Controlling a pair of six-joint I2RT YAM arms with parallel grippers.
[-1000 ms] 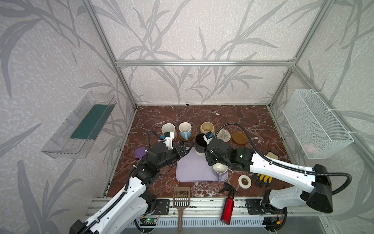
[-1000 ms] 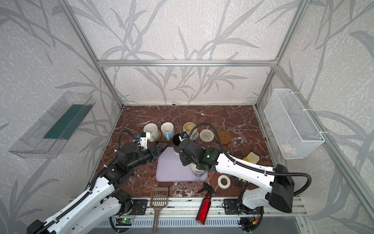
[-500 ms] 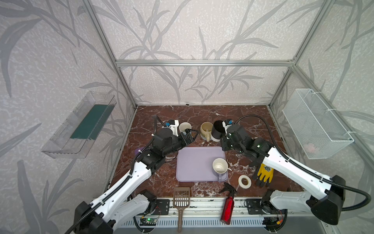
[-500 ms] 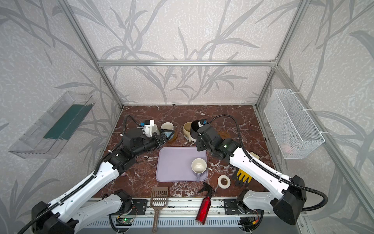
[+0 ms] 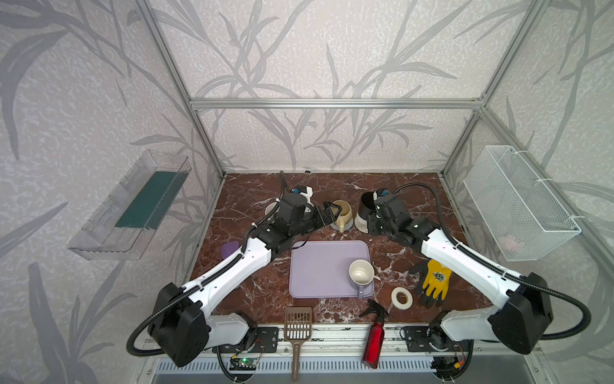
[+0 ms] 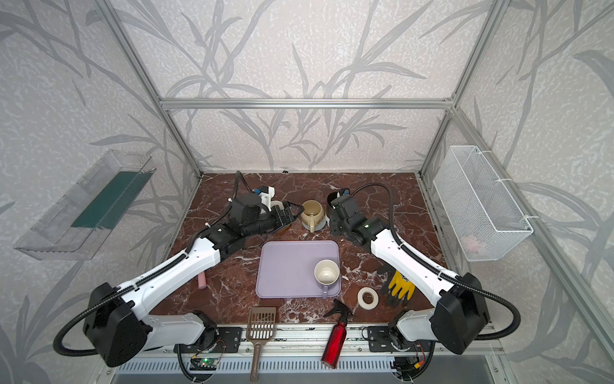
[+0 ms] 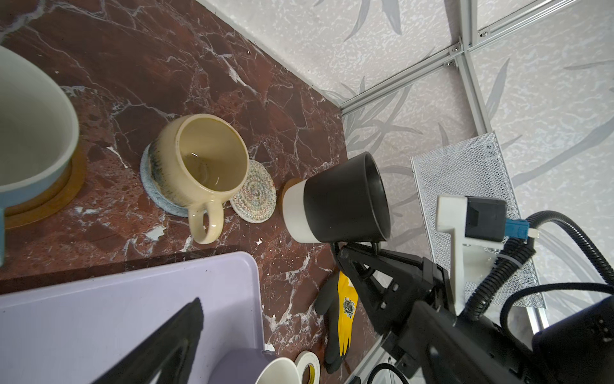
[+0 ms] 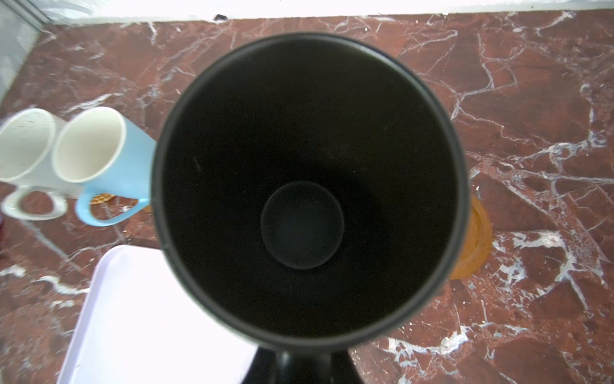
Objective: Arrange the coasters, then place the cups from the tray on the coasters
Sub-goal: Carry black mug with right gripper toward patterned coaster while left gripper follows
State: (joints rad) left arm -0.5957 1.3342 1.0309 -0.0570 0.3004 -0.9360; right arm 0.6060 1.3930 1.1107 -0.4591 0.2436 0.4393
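My right gripper (image 5: 374, 217) is shut on the handle of the black cup (image 5: 366, 206), which hangs tilted above the back of the table. The cup fills the right wrist view (image 8: 305, 186). An amber coaster (image 8: 475, 232) lies just beside it and a cream spiral coaster (image 7: 255, 196) close by. The cream-yellow cup (image 5: 342, 212) sits on a grey-blue coaster (image 7: 156, 192). My left gripper (image 5: 332, 211) is open and empty just left of it. The light blue cup (image 8: 99, 149) and white speckled cup (image 8: 26, 143) stand further left. A lavender cup (image 5: 361, 272) stands on the tray (image 5: 319, 269).
Right of the tray lie a white tape roll (image 5: 402, 299) and a yellow-black glove (image 5: 433, 282). A red spray bottle (image 5: 373, 335) and a brown scoop (image 5: 298, 325) rest at the front edge. A purple object (image 5: 230, 249) lies left. A wire basket (image 5: 521, 202) hangs on the right wall.
My right gripper carried the black cup from above the tray's back edge back and right. My left arm swung from the tray's back left corner up beside the cream-yellow cup.
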